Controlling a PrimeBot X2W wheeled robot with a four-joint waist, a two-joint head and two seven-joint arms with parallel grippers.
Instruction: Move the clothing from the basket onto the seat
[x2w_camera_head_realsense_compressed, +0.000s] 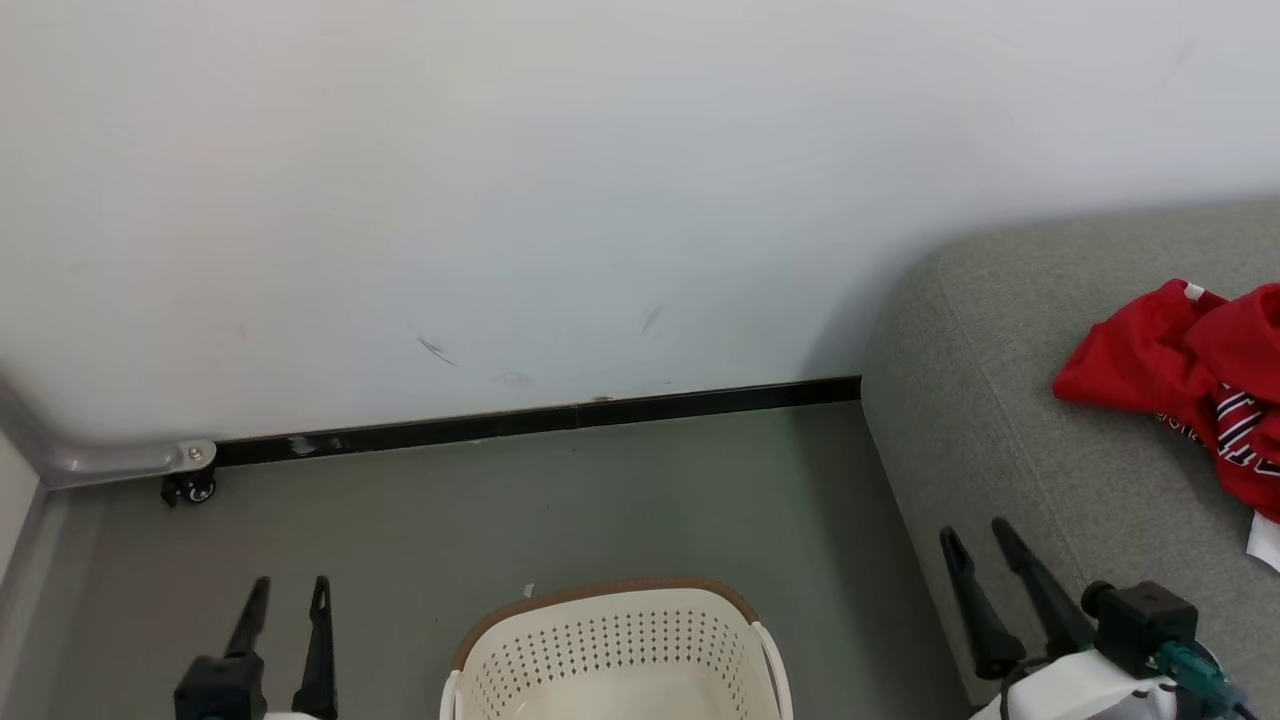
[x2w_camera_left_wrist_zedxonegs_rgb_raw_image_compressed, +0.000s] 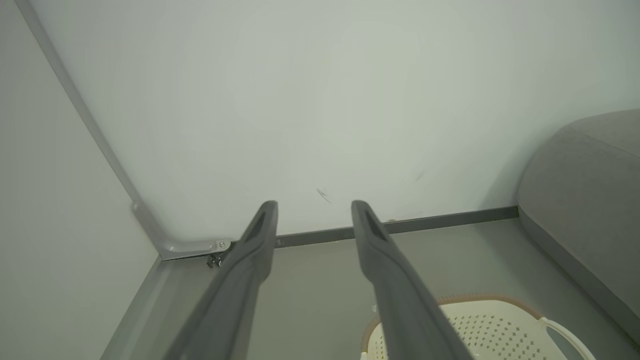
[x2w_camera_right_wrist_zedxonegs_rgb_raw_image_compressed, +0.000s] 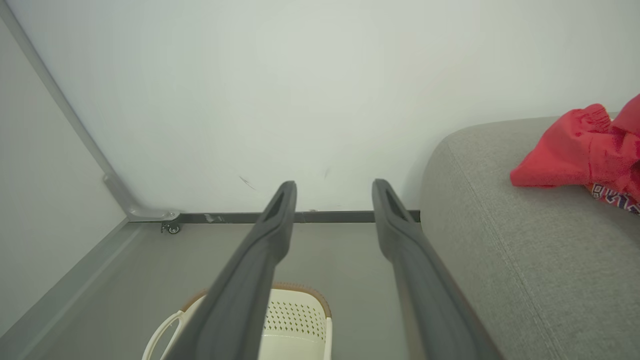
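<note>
The red clothing (x2w_camera_head_realsense_compressed: 1190, 385) lies crumpled on the grey seat (x2w_camera_head_realsense_compressed: 1010, 420) at the right, its black-and-white lettering partly showing; the right wrist view has the clothing (x2w_camera_right_wrist_zedxonegs_rgb_raw_image_compressed: 580, 155) on the seat (x2w_camera_right_wrist_zedxonegs_rgb_raw_image_compressed: 525, 240) too. The cream basket (x2w_camera_head_realsense_compressed: 615, 650) with brown rim stands on the floor at the bottom centre, and what shows of its inside holds nothing. My left gripper (x2w_camera_head_realsense_compressed: 290, 585) hangs open to the basket's left, nothing between its fingers (x2w_camera_left_wrist_zedxonegs_rgb_raw_image_compressed: 260, 235). My right gripper (x2w_camera_head_realsense_compressed: 977, 532) is open beside the seat's front face, also holding nothing.
A white wall with a dark skirting strip (x2w_camera_head_realsense_compressed: 540, 420) runs behind the grey floor. At the far left corner sits a metal frame foot with a small castor (x2w_camera_head_realsense_compressed: 190, 487). Open floor lies between basket and wall.
</note>
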